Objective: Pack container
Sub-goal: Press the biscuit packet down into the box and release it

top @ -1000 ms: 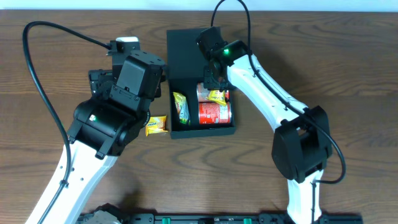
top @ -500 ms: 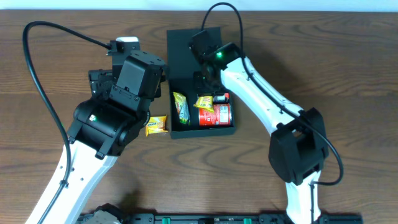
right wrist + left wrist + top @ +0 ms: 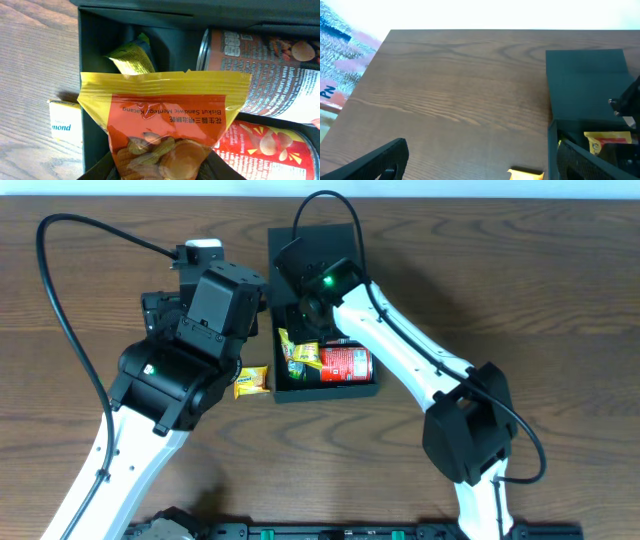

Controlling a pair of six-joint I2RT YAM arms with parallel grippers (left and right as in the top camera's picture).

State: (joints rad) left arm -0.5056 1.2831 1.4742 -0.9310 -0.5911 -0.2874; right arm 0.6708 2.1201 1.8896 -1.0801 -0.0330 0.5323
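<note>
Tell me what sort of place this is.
Probably a robotics lab bench rather than a kitchen or shop. A cabled left arm and right arm work over a wooden table, where a biscuit packet and red snack cans are going into a black container.

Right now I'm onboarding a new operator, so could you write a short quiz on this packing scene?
1. True or false: the right gripper holds an orange biscuit packet over the container.
2. Where is the small yellow box? A inside the container; B on the table beside it; C on the floor.
3. Fill in: the cans in the container are ___.
Key: 1 true; 2 B; 3 red.
</note>
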